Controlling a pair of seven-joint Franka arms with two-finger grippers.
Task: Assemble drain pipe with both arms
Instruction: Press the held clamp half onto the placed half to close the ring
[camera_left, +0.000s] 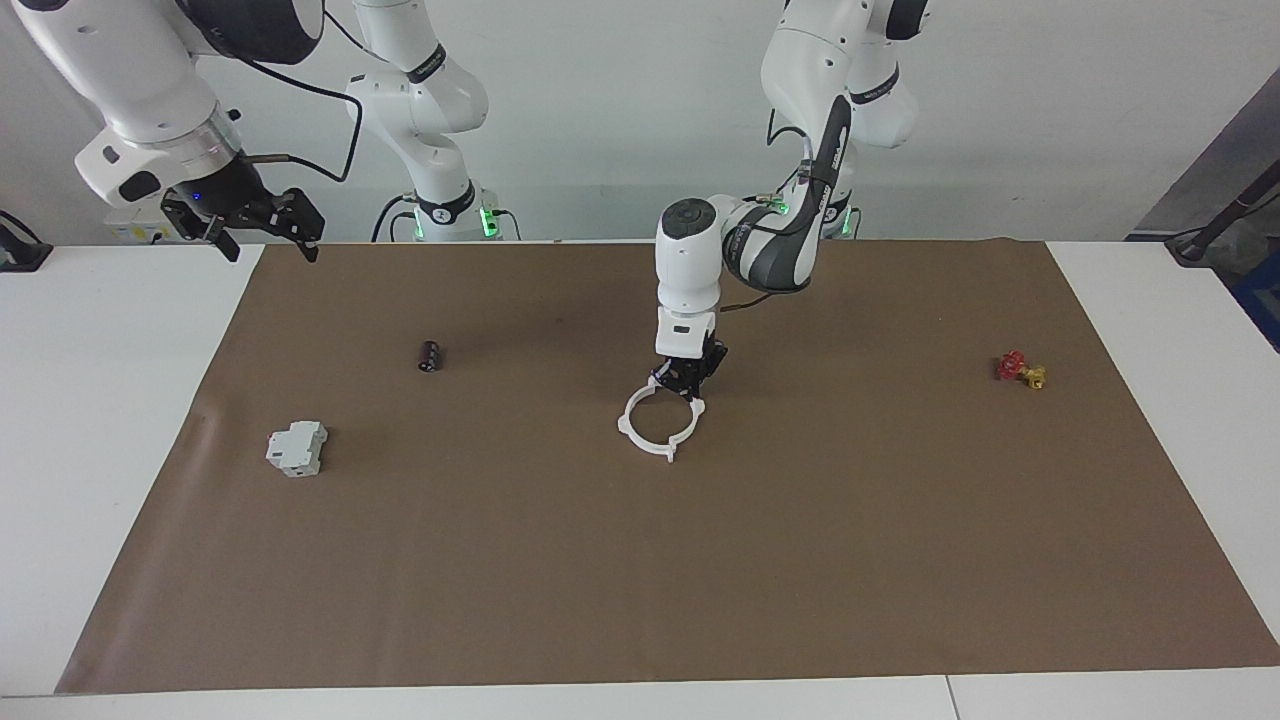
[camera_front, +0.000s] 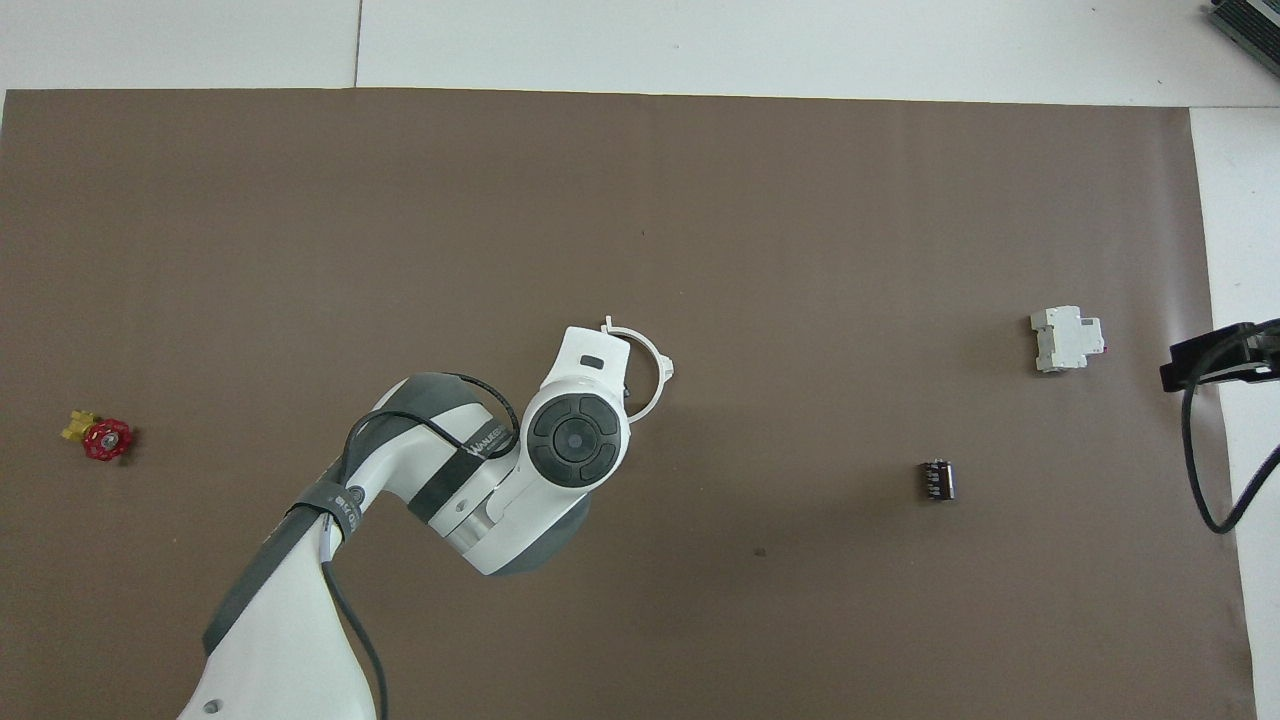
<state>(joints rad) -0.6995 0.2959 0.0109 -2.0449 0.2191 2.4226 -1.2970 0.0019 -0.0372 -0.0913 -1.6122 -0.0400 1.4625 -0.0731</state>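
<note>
The drain pipe (camera_left: 657, 425) lies mid-mat as a white ring, its two half-arcs together with small tabs sticking out. My left gripper (camera_left: 686, 383) reaches down from the left arm and sits at the ring's rim on the side nearer the robots, touching or just above it. In the overhead view the left hand (camera_front: 578, 430) covers most of the ring, and only one arc (camera_front: 655, 368) shows. My right gripper (camera_left: 266, 236) is open and empty, raised over the mat's edge at the right arm's end. It also shows in the overhead view (camera_front: 1215, 362).
A white boxy block (camera_left: 297, 448) and a small black cylinder (camera_left: 430, 356) lie on the brown mat (camera_left: 640, 580) toward the right arm's end. A red-and-yellow valve (camera_left: 1020, 370) lies toward the left arm's end.
</note>
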